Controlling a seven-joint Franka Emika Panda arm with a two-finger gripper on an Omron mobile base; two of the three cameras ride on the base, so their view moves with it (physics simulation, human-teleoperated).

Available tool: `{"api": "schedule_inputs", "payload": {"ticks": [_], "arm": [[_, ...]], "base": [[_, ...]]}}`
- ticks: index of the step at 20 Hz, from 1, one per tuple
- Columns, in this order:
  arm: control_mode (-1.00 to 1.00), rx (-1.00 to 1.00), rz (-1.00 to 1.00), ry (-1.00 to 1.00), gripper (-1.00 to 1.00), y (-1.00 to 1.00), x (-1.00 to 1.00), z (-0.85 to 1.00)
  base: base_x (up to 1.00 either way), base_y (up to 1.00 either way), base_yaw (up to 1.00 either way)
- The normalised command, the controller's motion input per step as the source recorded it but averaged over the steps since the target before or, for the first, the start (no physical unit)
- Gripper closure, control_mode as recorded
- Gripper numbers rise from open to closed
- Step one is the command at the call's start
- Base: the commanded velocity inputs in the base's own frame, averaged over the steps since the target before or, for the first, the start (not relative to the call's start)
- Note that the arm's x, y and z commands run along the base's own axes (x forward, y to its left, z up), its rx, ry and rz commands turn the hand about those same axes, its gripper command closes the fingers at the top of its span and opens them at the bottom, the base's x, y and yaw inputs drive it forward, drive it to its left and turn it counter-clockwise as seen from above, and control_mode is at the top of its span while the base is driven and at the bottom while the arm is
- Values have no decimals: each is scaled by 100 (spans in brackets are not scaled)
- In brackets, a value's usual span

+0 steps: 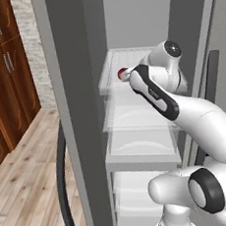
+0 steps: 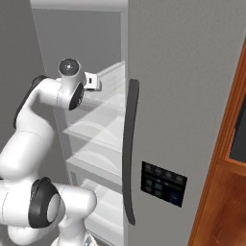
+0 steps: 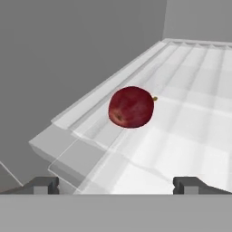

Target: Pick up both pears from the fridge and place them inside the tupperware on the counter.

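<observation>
Fruit centre-frame in the hand view is a round dark red fruit (image 3: 131,107) on the grey fridge's white translucent shelf (image 3: 181,136), no pears visible yet. Gripper (image 3: 116,185) spread wide, empty. Pears probably firm, smooth, a bit slippery; grab the fat bottom.

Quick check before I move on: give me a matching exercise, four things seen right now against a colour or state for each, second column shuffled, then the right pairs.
Column one:
1. round fruit
2. gripper
3. fridge door handle
4. fridge shelf

Column two:
A. open, holding nothing
B. dark red
C. translucent white
D. dark grey, long and curved

Pairs: 1-B, 2-A, 3-D, 4-C
</observation>
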Motion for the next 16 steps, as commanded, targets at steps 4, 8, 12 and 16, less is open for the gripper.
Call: {"api": "schedule_inputs", "payload": {"ticks": [4, 8, 12, 16], "arm": [[-100, 0, 0, 0, -100, 2, 32, -4], [-100, 0, 0, 0, -100, 0, 34, -7], [-100, 0, 0, 0, -100, 0, 33, -10], [-100, 0, 0, 0, -100, 1, 35, -10]], "base": [[0, 0, 0], [0, 0, 0], [0, 0, 0], [0, 0, 0]]}}
